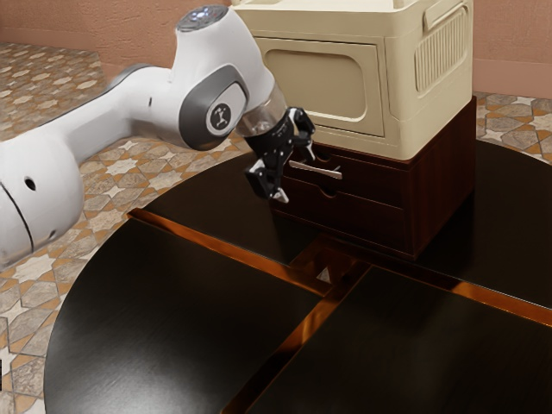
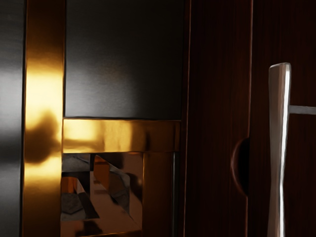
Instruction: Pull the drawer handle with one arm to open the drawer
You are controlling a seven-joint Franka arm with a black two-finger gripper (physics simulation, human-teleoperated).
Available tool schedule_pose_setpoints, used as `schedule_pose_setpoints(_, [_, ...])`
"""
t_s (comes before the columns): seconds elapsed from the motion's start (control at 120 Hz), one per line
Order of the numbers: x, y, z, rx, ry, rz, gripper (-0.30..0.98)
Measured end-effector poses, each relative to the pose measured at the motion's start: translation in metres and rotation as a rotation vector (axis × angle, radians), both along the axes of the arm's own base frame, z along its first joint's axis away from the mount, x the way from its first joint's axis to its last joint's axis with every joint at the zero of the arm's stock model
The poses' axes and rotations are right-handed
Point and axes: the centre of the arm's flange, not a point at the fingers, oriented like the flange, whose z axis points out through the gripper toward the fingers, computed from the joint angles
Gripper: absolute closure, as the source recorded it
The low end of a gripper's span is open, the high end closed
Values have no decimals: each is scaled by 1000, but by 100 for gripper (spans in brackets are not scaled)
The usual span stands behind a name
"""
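The metal handle fronts the closed upper drawer — contents hidden — and the gripper is spread wide nearby.

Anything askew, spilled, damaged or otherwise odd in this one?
Nothing stands out. The beige box sits upright on the dark wooden drawer unit, the metal handle looks intact, and my gripper is open near it.

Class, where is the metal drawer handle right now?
The handle is on the upper drawer, just toward the exterior view's right from the claw and below the cream cabinet.
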Motion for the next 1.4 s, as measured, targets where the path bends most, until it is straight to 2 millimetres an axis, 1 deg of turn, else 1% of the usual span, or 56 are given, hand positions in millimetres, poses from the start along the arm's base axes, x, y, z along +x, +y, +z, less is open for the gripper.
schedule_pose_setpoints(0.142, [7, 2, -8, 0, 0, -2, 0])
schedule_pose_setpoints(0.275, [10, 13, -12, 0, -3, 9, 0])
schedule_pose_setpoints(0.35, [16, 18, -14, 0, -8, 11, 0])
schedule_pose_setpoints(0.575, [28, 15, -19, -1, -25, -6, 0])
schedule_pose_setpoints(0.708, [31, 19, -25, 1, -24, -8, 1])
schedule_pose_setpoints(0.775, [31, 23, -27, 2, -24, -8, 5])
schedule_pose_setpoints(0.825, [32, 24, -29, 3, -25, -10, 10])
schedule_pose_setpoints(1.167, [31, 24, -36, 5, -24, -26, 39])
schedule_pose_setpoints(1.267, [28, 24, -37, 2, -20, -27, 45])
schedule_pose_setpoints(1.4, [21, 24, -35, 2, -15, -28, 48])
